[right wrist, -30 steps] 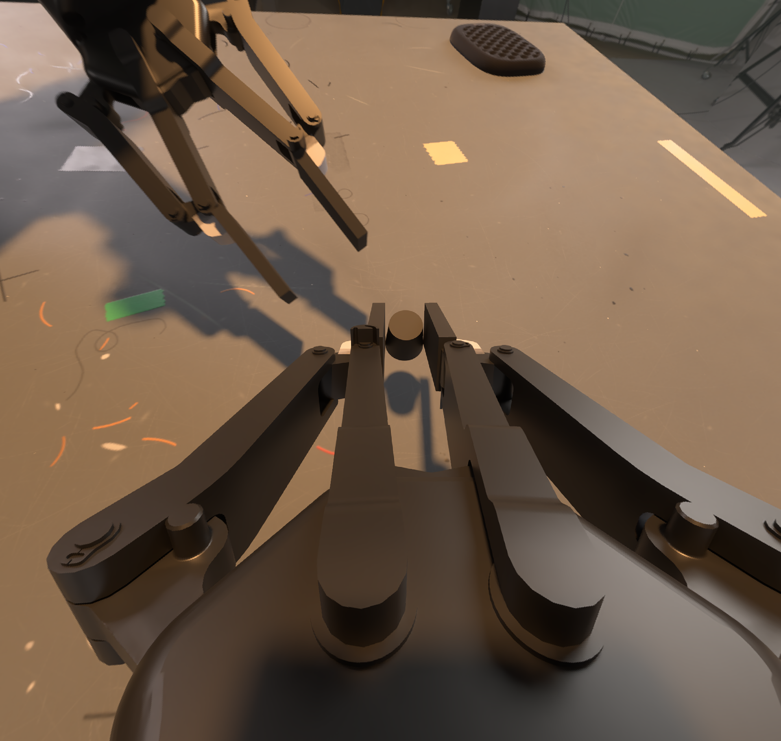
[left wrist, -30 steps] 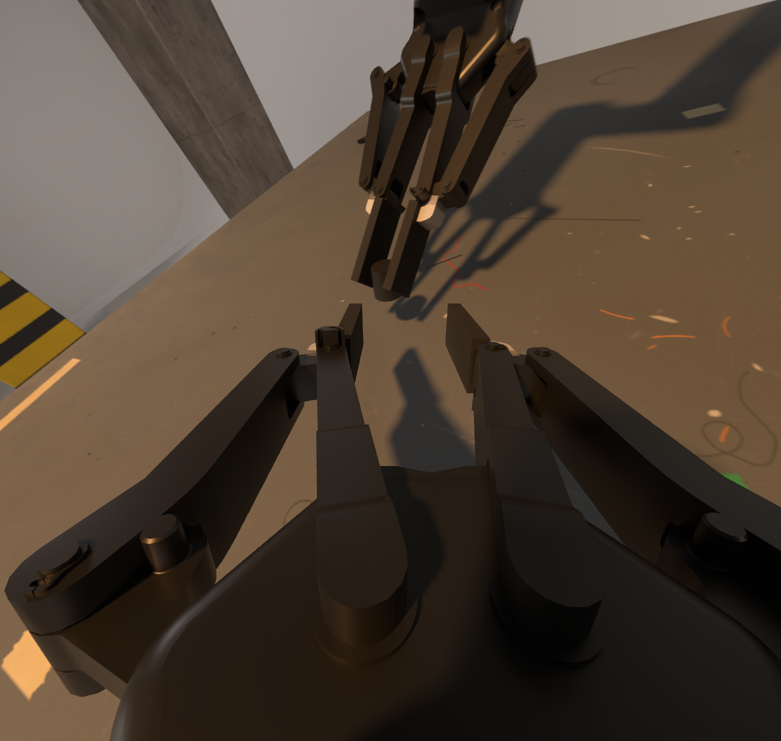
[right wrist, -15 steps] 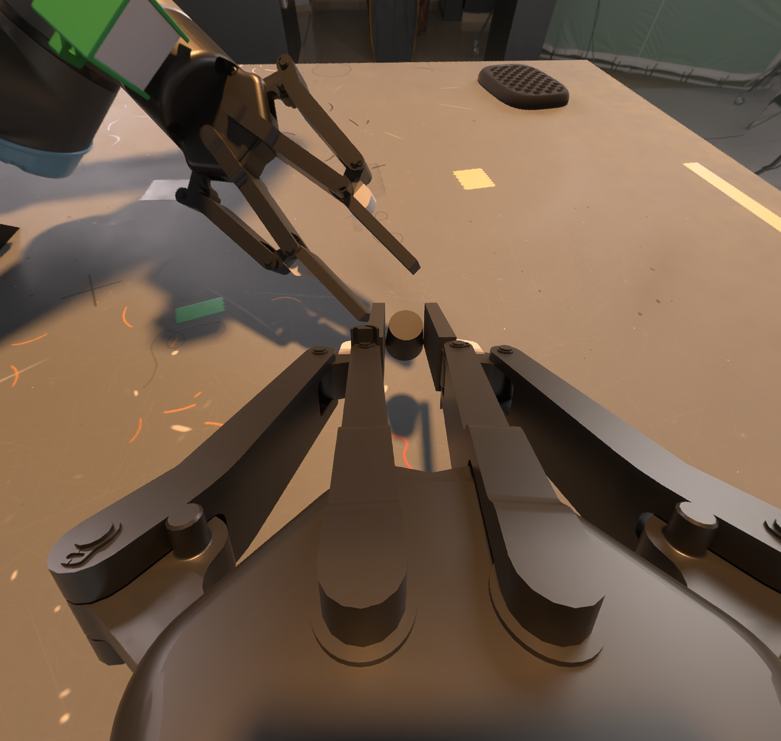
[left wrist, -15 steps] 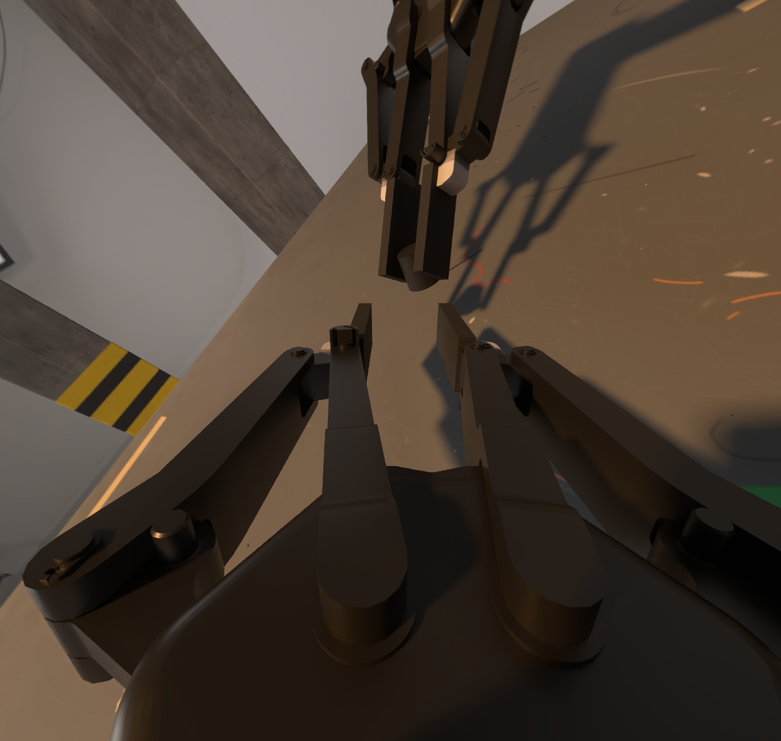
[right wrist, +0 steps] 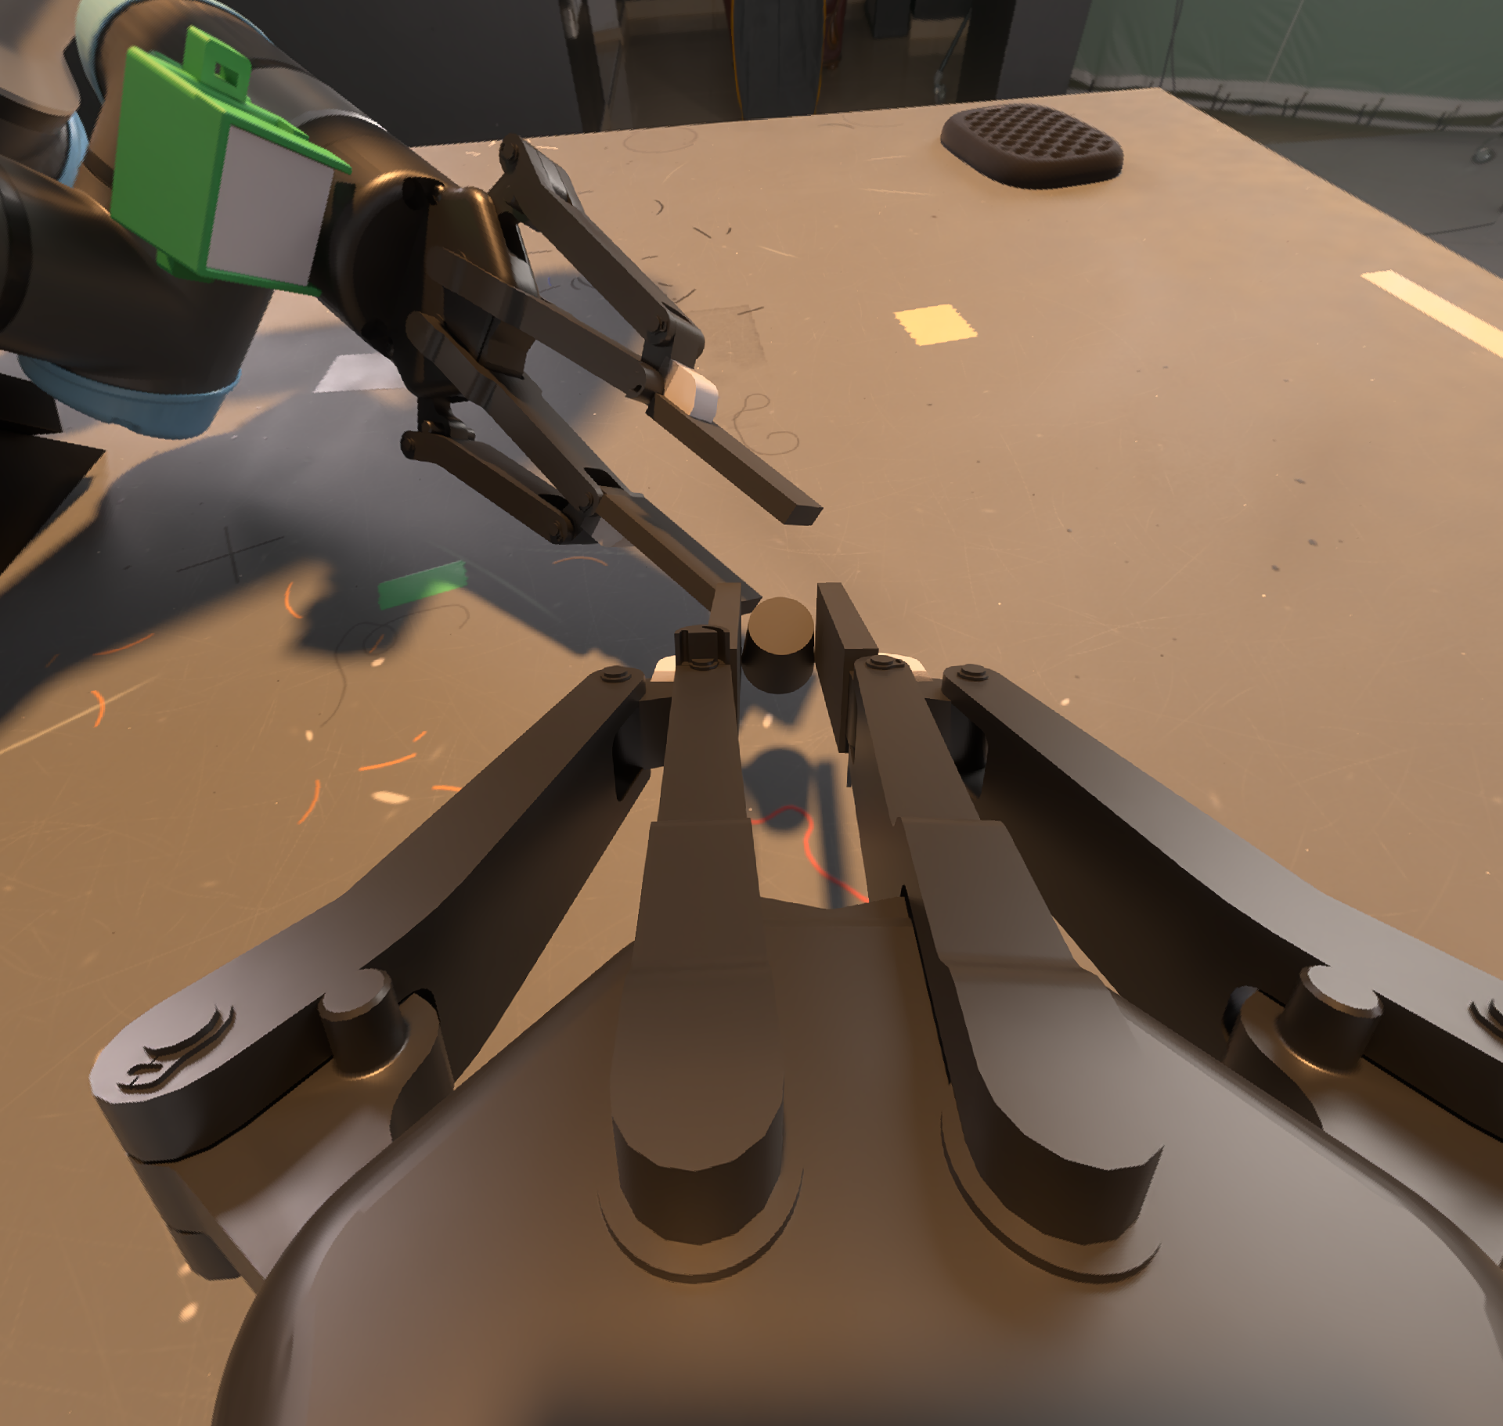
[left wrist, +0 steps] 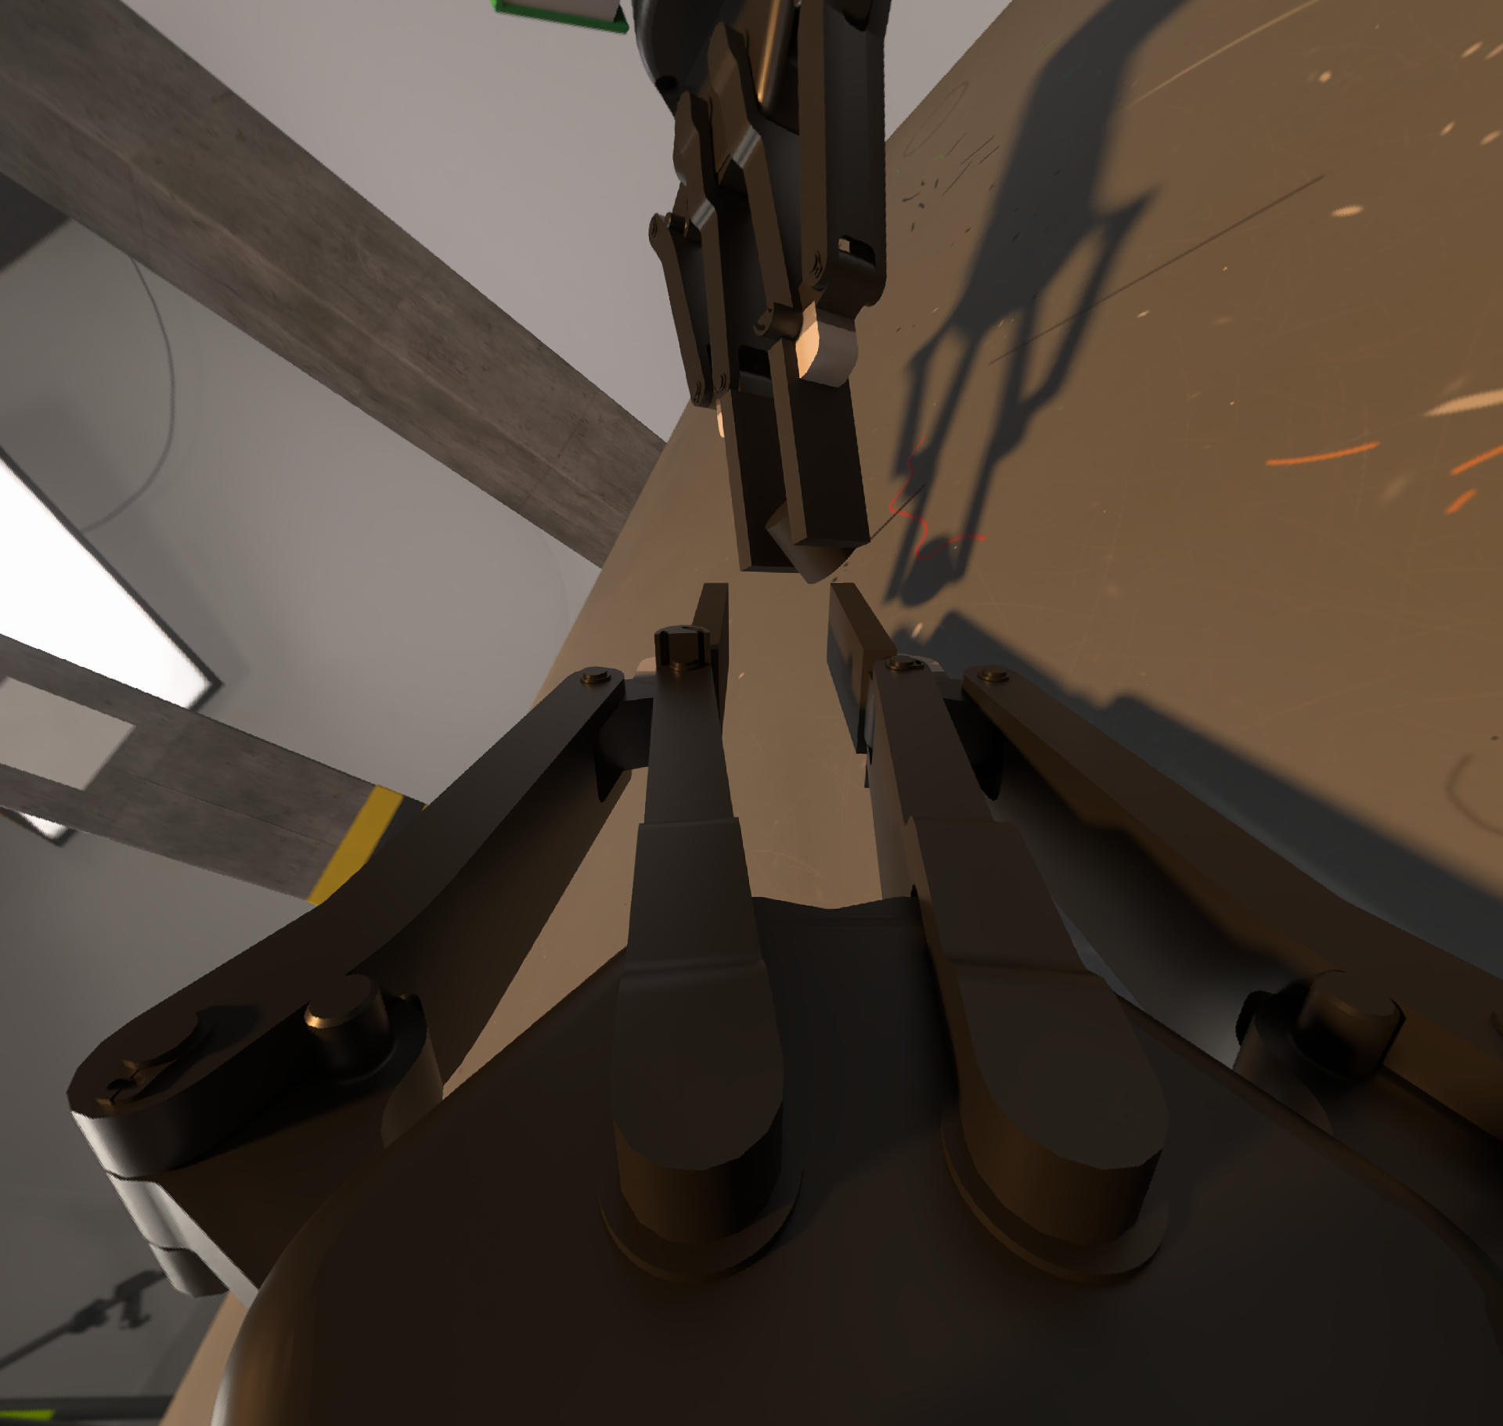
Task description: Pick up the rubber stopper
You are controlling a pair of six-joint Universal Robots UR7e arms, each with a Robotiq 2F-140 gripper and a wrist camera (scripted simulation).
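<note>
The rubber stopper (right wrist: 779,651) is a small dark cylinder. My right gripper (right wrist: 779,605) is shut on it and holds it above the brown table (right wrist: 1139,492); its shadow lies on the table below. In the left wrist view the right gripper (left wrist: 801,549) hangs just ahead with the stopper (left wrist: 813,562) showing between its tips. My left gripper (left wrist: 779,598) is open and empty, its tips close under the right gripper's tips. In the right wrist view the left gripper (right wrist: 768,553) reaches in from the left, one fingertip beside my right gripper's left finger.
A dark perforated oval pad (right wrist: 1033,144) lies at the table's far right corner. A green tape strip (right wrist: 421,582) and a yellow patch (right wrist: 935,324) mark the tabletop. The table's edge runs left of the grippers in the left wrist view (left wrist: 634,557).
The left gripper has moved in toward the right gripper until their tips nearly meet, and its view has tilted. The right gripper has stayed shut on the stopper and looks higher above the table.
</note>
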